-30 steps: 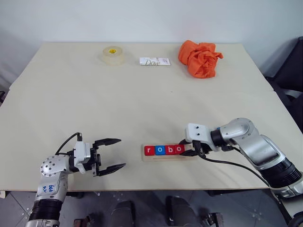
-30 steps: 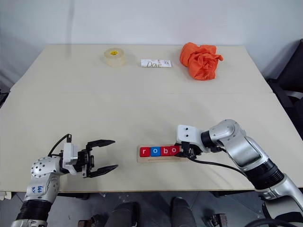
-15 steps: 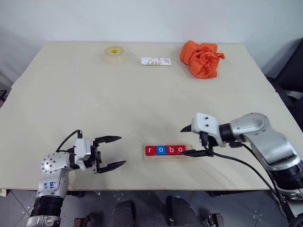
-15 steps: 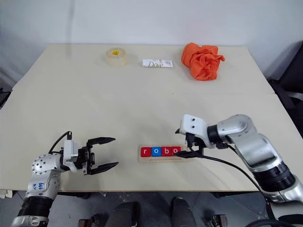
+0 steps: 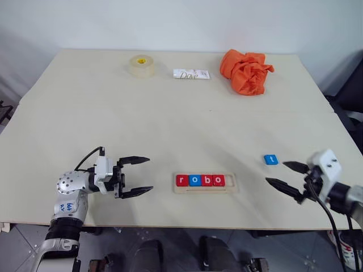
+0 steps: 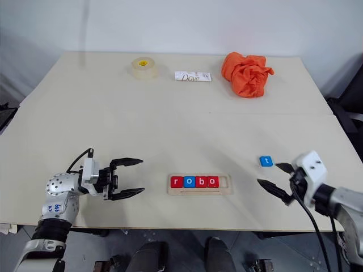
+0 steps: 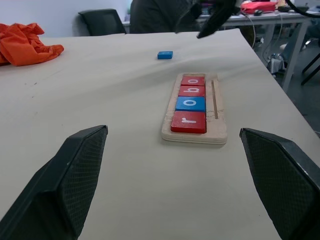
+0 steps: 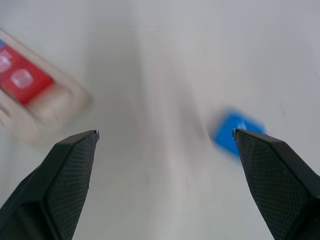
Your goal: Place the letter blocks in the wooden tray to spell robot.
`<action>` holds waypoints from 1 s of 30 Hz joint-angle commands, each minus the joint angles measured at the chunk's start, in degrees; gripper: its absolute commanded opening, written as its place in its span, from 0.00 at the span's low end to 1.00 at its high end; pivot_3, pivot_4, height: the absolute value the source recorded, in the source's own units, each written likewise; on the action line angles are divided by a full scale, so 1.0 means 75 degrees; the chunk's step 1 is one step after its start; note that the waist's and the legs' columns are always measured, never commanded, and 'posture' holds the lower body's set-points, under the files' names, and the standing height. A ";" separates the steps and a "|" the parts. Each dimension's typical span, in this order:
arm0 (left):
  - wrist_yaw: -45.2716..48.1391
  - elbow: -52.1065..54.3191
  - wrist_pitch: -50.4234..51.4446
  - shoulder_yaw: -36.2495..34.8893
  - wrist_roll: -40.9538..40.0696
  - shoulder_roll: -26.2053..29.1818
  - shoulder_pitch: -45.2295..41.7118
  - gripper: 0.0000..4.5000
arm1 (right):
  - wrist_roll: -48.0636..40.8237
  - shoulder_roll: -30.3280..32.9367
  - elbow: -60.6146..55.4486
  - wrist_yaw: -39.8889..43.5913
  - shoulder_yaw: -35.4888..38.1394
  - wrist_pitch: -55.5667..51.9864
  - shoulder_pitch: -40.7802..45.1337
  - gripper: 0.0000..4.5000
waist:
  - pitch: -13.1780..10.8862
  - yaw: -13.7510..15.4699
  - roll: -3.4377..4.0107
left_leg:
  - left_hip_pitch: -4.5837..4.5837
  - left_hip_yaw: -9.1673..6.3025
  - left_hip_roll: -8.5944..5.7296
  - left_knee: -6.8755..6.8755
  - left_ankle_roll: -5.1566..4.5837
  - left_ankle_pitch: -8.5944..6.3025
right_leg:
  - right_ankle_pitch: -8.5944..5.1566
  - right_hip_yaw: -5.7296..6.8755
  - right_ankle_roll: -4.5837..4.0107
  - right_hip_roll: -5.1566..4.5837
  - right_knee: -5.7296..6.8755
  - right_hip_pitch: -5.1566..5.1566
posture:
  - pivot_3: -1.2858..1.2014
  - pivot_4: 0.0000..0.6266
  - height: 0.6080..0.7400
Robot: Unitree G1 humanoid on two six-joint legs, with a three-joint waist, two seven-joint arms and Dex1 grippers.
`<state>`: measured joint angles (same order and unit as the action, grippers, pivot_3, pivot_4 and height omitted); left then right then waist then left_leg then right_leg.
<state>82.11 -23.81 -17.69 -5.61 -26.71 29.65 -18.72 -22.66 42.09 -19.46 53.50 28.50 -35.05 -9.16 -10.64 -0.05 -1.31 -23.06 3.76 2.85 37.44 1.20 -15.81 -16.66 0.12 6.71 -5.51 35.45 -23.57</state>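
A: Four letter blocks (image 5: 199, 181) sit in the wooden tray (image 5: 205, 183) already — r, o, b, o, packed toward its left end. One slot past the last o, at the tray's right end, is bare.

B: So the t's left. Where?

A: Blue t block (image 5: 271, 160) lies flat on the table (image 5: 170, 119), well right of the tray and a bit farther back from the robot. Nothing touching it.

B: Grippers?

A: Right gripper (image 5: 287, 175) hangs right of the tray w/ fingers spread wide, empty, just nearside of the t block. Left gripper (image 5: 136, 177) hovers left of the tray, jaws also apart, nothing in them, pointing at the tray's r end.

B: Next move, imo?

A: Right arm goes for the t — line the fingers either side of the block, close, carry it back to the tray, set it down beside the second o w/o nudging the row. Letter should read upright like the others.

B: Anything in the way?

A: Not really. Tape roll (image 5: 141, 65), white Dove bar (image 5: 191, 73) and orange cloth (image 5: 247, 71) all sit far behind the tray, at the table's back edge. Path btw t block and tray is bare tabletop.
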 commanded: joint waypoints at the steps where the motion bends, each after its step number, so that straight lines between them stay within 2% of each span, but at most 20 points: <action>1: 0.0172 -0.0074 -0.0138 -0.0053 -0.0031 0.0043 -0.0155 1.00 | -0.0285 -0.0074 -0.0416 -0.0184 0.0573 0.0136 -0.0394 0.99 | 0.0000 -0.0029 0.0000 | 0.0001 0.0000 0.0000 0.0001 0.0000 0.0000 | 0.0000 0.0000 0.0000 0.0000 0.0000 0.0002 | 0.52 0.24 1.00; 6: 0.0247 -0.0143 -0.0136 -0.0016 -0.0013 0.0002 -0.0280 1.00 | -0.0206 -0.0397 0.0114 -0.0826 0.0206 0.0311 -0.0069 0.99 | 0.0000 -0.0072 -0.0001 | 0.0028 0.0003 0.0003 0.0004 -0.0004 0.0004 | 0.0003 -0.0009 0.0005 0.0004 0.0004 0.0021 | 0.52 0.24 1.00; 19: 0.0100 0.0339 -0.0068 -0.0136 -0.0076 0.0097 0.0111 1.00 | 0.0951 -0.1517 0.2881 -0.3111 -0.1272 0.1089 0.2435 0.99 | 0.0000 -0.0109 0.0000 | 0.0024 0.0011 0.0001 0.0001 -0.0003 0.0005 | 0.0002 -0.0017 0.0002 0.0001 0.0013 0.0010 | 0.52 0.24 1.00; 24: -0.0035 0.0569 -0.0033 -0.0160 -0.0096 0.0114 0.0328 1.00 | 0.0964 -0.1719 0.3051 -0.3318 -0.1472 0.1113 0.2621 0.99 | 0.0002 -0.0161 -0.0003 | 0.0027 0.0011 0.0003 -0.0001 -0.0004 0.0005 | 0.0002 -0.0018 0.0002 0.0001 0.0015 0.0012 | 0.52 0.24 1.00; 30: -0.0092 0.0662 -0.0017 -0.0193 -0.0108 0.0137 0.0436 1.00 | 0.0847 -0.1930 0.2573 -0.3559 -0.1612 0.0731 0.2474 0.99 | 0.0002 -0.0216 -0.0003 | 0.0034 0.0011 0.0005 -0.0004 -0.0004 0.0005 | 0.0001 -0.0019 0.0002 0.0002 0.0019 0.0016 | 0.52 0.24 1.00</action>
<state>81.68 -20.62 -17.61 -6.07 -26.73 30.02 -15.82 -15.86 28.42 1.20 27.45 17.54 -27.84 10.52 -10.62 -1.67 -1.33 -22.80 3.85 2.90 37.39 1.17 -15.77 -16.66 -0.03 6.72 -5.49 35.59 -23.46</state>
